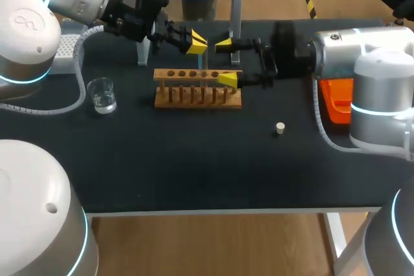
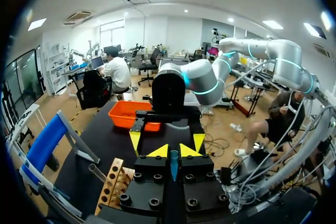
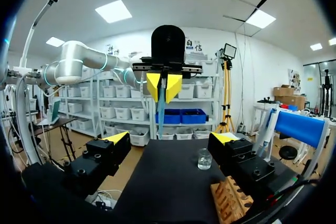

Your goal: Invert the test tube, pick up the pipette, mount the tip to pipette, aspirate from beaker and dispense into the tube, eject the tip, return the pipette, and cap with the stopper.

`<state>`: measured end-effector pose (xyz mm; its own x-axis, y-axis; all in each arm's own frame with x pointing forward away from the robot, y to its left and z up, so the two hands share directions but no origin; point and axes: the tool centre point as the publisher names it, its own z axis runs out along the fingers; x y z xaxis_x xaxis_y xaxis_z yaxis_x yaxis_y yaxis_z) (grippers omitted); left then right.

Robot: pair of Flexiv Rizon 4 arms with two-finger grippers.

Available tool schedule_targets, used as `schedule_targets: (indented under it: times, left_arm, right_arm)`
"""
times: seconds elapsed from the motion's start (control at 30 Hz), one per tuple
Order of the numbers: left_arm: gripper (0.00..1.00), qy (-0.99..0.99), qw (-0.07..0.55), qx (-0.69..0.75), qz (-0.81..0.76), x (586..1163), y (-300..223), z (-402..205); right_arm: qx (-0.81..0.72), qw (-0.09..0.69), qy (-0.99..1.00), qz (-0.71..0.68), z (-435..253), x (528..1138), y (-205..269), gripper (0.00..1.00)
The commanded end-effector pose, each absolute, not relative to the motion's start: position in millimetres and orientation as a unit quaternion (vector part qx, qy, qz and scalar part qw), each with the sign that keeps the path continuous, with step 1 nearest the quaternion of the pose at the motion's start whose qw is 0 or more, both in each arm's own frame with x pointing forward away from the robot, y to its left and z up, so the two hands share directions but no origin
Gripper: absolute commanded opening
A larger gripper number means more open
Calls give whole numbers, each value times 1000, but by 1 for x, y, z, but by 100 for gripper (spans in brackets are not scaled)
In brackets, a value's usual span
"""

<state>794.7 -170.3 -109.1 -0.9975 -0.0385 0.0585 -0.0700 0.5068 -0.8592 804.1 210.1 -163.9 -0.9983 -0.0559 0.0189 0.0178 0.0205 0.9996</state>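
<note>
Pipette gripped in left end effector (image 2: 174, 154) | right end effector (image 1: 225, 63) wide apart

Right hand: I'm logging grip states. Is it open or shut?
Open. The right hand has its yellow fingertips spread wide apart in its wrist view, with nothing held between them.

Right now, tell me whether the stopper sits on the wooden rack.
No: the stopper lies on the bare table, apart from the wooden rack.
</note>
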Motion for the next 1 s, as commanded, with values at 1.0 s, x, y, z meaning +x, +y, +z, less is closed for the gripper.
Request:
schedule_targets:
  times: [1.0]
  left_arm:
    - [0,-868,17,31,495,795,-169,-109]
  right_arm:
    - [11,25,-705,-709,-148,792,249,100]
